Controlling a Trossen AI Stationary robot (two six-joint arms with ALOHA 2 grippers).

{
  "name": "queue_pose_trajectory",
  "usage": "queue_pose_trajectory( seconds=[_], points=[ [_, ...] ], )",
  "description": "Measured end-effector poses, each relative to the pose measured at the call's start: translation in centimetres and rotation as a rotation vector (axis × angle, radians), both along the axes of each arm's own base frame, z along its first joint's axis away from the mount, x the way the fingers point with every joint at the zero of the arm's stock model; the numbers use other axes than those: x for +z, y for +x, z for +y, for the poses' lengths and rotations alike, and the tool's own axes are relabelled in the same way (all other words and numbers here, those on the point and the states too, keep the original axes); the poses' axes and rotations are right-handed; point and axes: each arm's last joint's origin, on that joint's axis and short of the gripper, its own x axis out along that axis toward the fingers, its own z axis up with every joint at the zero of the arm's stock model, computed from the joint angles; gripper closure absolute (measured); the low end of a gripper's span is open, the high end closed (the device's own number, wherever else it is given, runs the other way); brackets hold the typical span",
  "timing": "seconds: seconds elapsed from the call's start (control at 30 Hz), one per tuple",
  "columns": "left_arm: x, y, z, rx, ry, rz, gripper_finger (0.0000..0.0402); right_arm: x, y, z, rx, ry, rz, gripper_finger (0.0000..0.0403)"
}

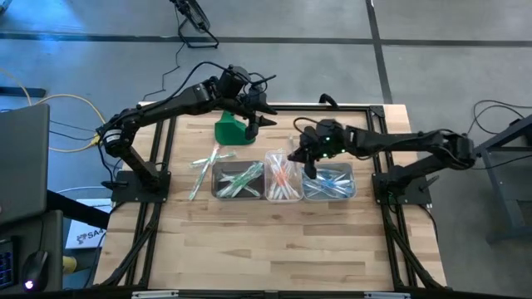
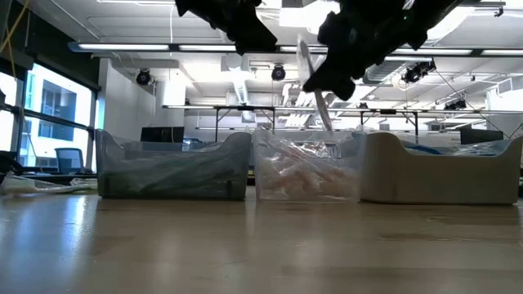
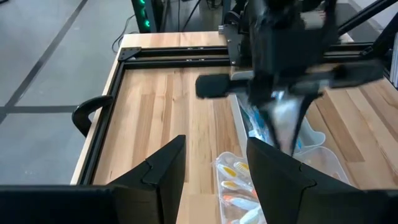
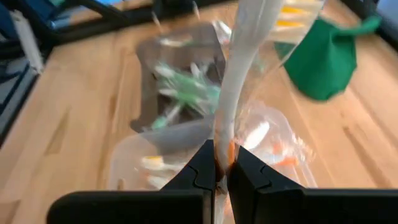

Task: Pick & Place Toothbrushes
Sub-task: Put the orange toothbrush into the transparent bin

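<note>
Three tubs stand in a row at the table's middle: one with green toothbrushes (image 1: 238, 180), one with orange ones (image 1: 283, 178), one with blue ones (image 1: 330, 183). A few loose toothbrushes (image 1: 204, 166) lie flat on the wood left of the tubs. My right gripper (image 4: 222, 158) hangs over the orange tub, shut on a whitish toothbrush (image 4: 239, 74) with orange bristles. My left gripper (image 3: 214, 180) stands open and bare above the table's far part, beside the green lump (image 1: 233, 131). My right gripper pinches the toothbrush's whitish handle (image 4: 225, 134) between its two fingers. The brush runs on forward past the fingertips, roughly in line with them, its bristle head (image 4: 298, 9) at the far end. It is lifted clear, above the orange tub (image 2: 306, 167).
A black metal frame (image 1: 274, 106) borders the table. The green lump sits behind the green tub near the far edge. Bare wood (image 1: 274, 241) stretches from the tubs to the near edge.
</note>
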Motion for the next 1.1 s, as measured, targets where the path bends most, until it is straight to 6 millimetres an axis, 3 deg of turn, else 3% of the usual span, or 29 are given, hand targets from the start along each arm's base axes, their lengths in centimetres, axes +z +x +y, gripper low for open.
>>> queue_pose_trajectory(
  seconds=[0.3, 0.63, 1.1],
  points=[
    [-0.1, 0.0, 0.0, 0.003, -0.009, 0.005, 0.0235, -3.6, 1.8, -0.6, -0.035, 0.051, 0.113, 0.0390],
    [-0.1, 0.0, 0.0, 0.008, -0.020, 0.005, 0.0235, -5.2, 2.5, -0.7, -0.027, 0.097, 0.159, 0.0386],
    [-0.3, -0.2, -0.1, 0.010, -0.038, 0.035, 0.0235, -5.0, 2.0, -0.8, -0.032, 0.100, 0.183, 0.0262]
  ],
)
